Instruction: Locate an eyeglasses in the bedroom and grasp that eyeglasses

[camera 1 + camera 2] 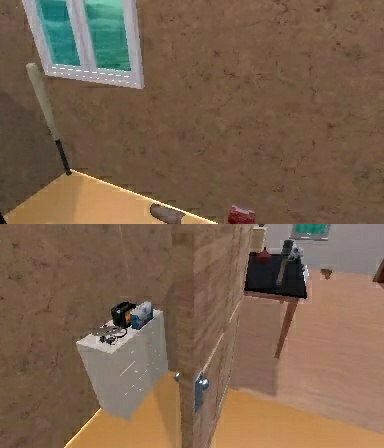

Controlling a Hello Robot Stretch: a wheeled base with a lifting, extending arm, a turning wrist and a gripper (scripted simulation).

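Observation:
A white cabinet (125, 369) stands against the brown wall in the arm side view's left half. On its top near the left edge lies a small thin dark wiry thing (106, 332), which could be eyeglasses by its shape. Behind it on the same top sit a dark blocky object (122, 312) and a pale blue object (142, 315).
A wooden door (205, 324) with a metal handle (200, 384) stands edge-on beside the cabinet. Beyond it is a dark-topped table (275, 276) with small items, on wood floor. In the forward view, a bat (48, 115) leans under a window (88, 40), above a yellow surface (90, 205) with a brown oblong (165, 212) and a red object (240, 215).

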